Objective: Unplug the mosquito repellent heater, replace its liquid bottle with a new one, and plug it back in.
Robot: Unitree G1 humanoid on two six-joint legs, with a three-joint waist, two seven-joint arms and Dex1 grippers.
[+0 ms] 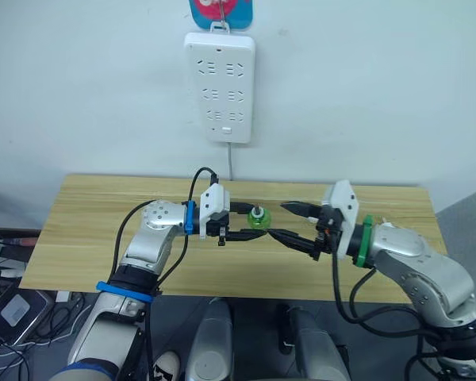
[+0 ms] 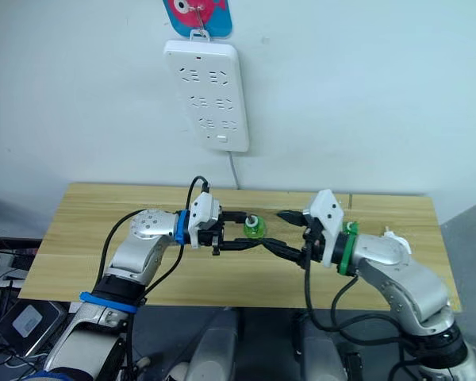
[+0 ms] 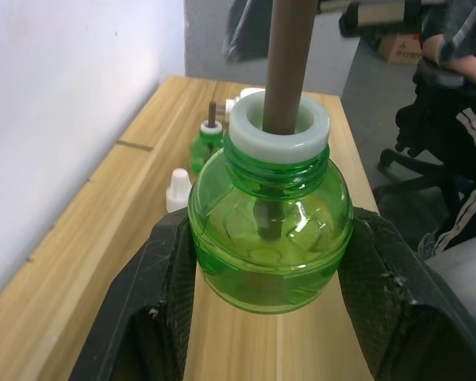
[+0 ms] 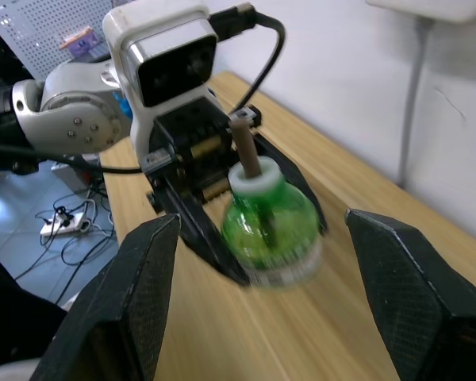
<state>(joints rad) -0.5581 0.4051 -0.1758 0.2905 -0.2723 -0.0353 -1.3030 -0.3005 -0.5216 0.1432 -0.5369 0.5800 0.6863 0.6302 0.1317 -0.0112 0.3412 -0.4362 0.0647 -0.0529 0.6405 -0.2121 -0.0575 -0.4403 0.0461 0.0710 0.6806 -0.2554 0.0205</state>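
Clamping tiny squat green translucent bottle (image 3: 270,230) with brown wick between my left gripper (image 1: 242,222) fingers, my right gripper (image 1: 289,222) spread wide just beside it.

Even, diffuse indoor light is seen in both eye views, with the white wall (image 1: 365,95) rendered bright and slightly bluish and only soft, faint shadows cast on the tabletop (image 1: 87,238). In the left wrist view small glare spots are caught on the green bottle (image 3: 270,230), which is sharp, and the far tabletop end and background are about as sharp. In the right wrist view the bottle's lower part is smeared by motion blur, and the near fingers (image 4: 143,286) are shown soft.
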